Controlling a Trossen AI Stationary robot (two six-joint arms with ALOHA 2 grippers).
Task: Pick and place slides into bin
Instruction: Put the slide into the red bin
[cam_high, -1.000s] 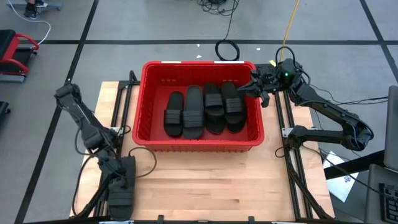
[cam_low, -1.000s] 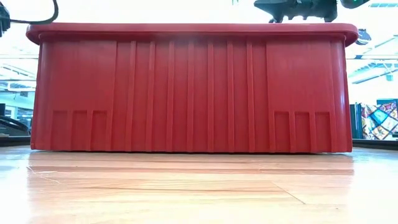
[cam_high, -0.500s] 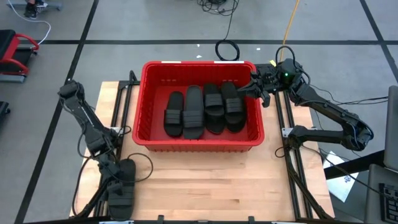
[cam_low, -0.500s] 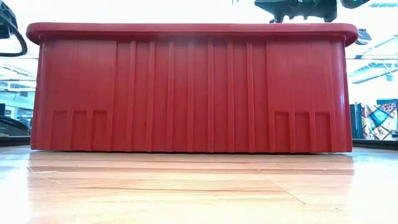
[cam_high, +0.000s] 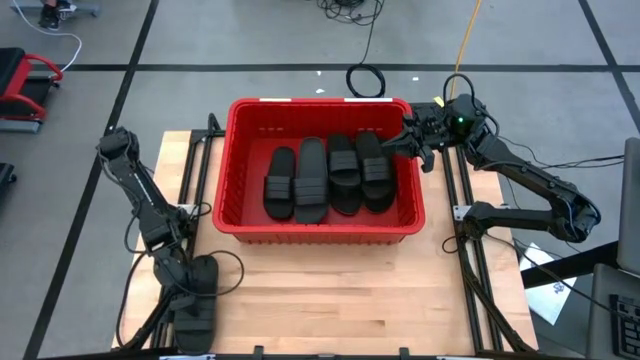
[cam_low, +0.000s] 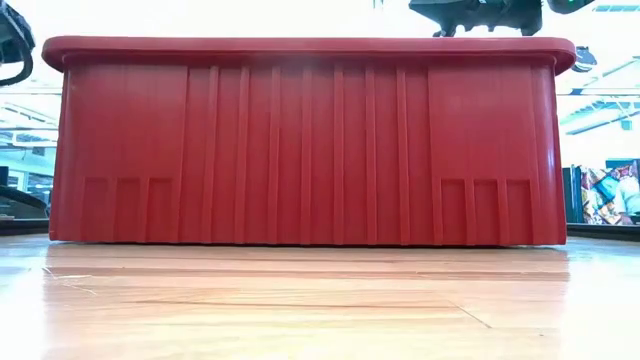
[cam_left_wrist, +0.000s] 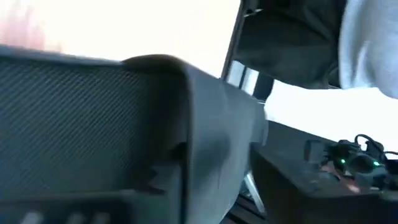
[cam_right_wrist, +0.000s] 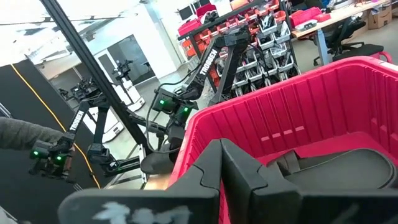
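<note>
The red bin (cam_high: 228, 170) stands in the middle of the table, and several black slides (cam_high: 330, 175) lie side by side on its floor. Another black slide (cam_high: 195, 318) lies flat at the table's near left corner. My left gripper (cam_high: 197, 278) hangs low right over that slide's middle. A dark textured surface (cam_left_wrist: 93, 124), the slide seen close up, fills the left wrist view. My right gripper (cam_right_wrist: 221, 158) is shut and holds nothing. It hovers level above the bin's far right corner (cam_high: 408, 112).
Bare wood (cam_high: 330, 290) lies between the bin and the near edge. The bin's tall front wall (cam_low: 300, 140) blocks the low view. Cables (cam_high: 365, 80) lie on the floor behind the table. A person's sleeve (cam_left_wrist: 373, 43) shows beyond the table.
My left arm has folded, and its gripper has sunk toward the slide at the table's near left corner, tipping less steeply. That slide and those in the bin have stayed where they were.
</note>
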